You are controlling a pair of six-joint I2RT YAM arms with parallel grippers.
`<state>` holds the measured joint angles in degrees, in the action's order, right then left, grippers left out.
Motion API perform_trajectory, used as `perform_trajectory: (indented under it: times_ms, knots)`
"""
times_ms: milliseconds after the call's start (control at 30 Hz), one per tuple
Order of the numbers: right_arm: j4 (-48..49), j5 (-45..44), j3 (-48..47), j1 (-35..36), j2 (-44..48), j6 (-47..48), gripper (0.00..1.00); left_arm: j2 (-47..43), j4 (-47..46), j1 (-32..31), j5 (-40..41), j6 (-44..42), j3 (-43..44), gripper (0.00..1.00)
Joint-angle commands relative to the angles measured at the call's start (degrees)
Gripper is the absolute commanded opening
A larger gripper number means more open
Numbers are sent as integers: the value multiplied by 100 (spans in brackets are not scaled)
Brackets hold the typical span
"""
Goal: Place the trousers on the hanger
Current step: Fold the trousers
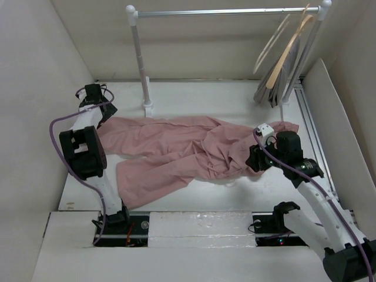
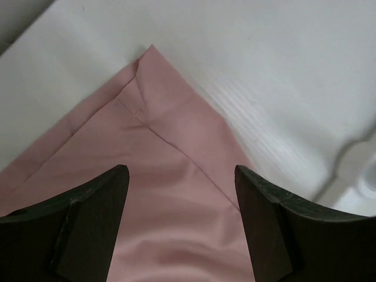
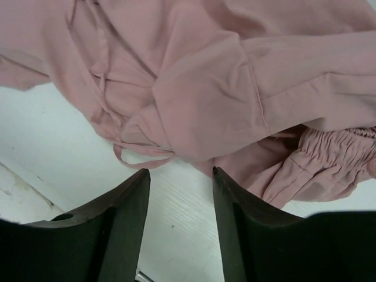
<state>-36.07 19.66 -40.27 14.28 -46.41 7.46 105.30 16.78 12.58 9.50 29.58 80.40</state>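
Observation:
The dusty-pink trousers point(image 1: 188, 147) lie spread on the white table, legs toward the left and gathered waist point(image 3: 335, 144) toward the right. My left gripper point(image 1: 101, 115) is open over the hem corner of the far leg point(image 2: 170, 147), with both fingers above the cloth point(image 2: 182, 170). My right gripper point(image 1: 254, 160) is open well above bare table at the waist's near edge point(image 3: 181, 172). A drawstring loop point(image 3: 144, 160) lies just ahead of its fingers. The thin cream hanger point(image 1: 271, 44) hangs on the rail at the back right.
A metal rail point(image 1: 223, 12) on two white posts crosses the back; its left post point(image 1: 141, 59) stands just behind the trousers. A darker tan wooden hanger point(image 1: 289, 51) with a grey garment point(image 1: 267, 89) hangs beside the cream one. Walls enclose the left, back and right.

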Motion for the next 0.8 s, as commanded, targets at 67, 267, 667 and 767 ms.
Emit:
perform_trajectory:
  times_ms: [67, 267, 667, 767]
  knots:
    - [22, 109, 37, 276, 396, 27, 60, 692, 432, 17, 167, -164, 589, 68]
    - [-452, -251, 46, 277, 440, -95, 72, 1571, 529, 17, 316, -172, 1380, 46]
    - [205, -227, -181, 277, -647, -438, 100, 2785, 722, 236, 430, 11, 3815, 0]
    - [451, -156, -332, 338, -983, -526, 100, 2777, 669, 289, 62, 126, 3887, 0]
